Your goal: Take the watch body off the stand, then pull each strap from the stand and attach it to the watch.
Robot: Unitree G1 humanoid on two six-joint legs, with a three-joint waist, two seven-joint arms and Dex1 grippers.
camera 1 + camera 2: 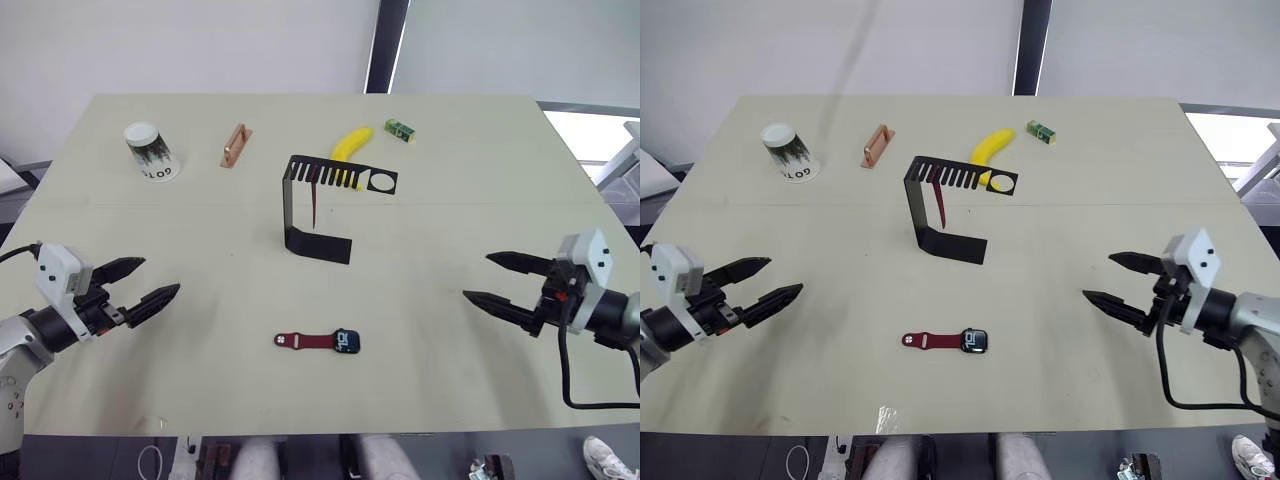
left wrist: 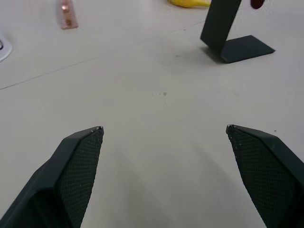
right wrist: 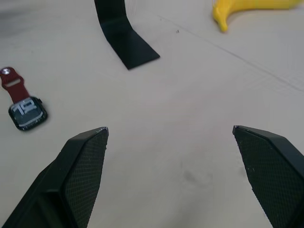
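**Left eye view: watch body off the stand, one strap fitted, one strap hanging**

The watch body [image 1: 346, 341] lies flat on the pale tabletop [image 1: 460, 200], near its front edge and in front of the stand [image 1: 318, 205]. Its lit face shows large digits, best seen in the right wrist view, though they cannot be read with confidence. One maroon strap [image 1: 301, 341] is joined to the watch body and stretches out toward the robot's left.

The stand sits mid-table, base flat, upright vertical, comb arm reaching toward the robot's right and ending in the ring hole. The second strap [image 1: 314, 199] hangs from the comb arm, its lower end free above the base.

Left gripper [image 1: 139, 282] hovers at the left of the tabletop, jaws wide apart, holding nothing. Right gripper [image 1: 488, 279] hovers at the right, jaws likewise spread and empty. Both are well apart from the watch.

At the far side: an upturned paper cup [image 1: 149, 151] with inverted print resembling "GOTO"; a copper-coloured bar [image 1: 235, 146]; a banana [image 1: 351, 145] just behind the stand; a small green box [image 1: 400, 130], its label too small to read.
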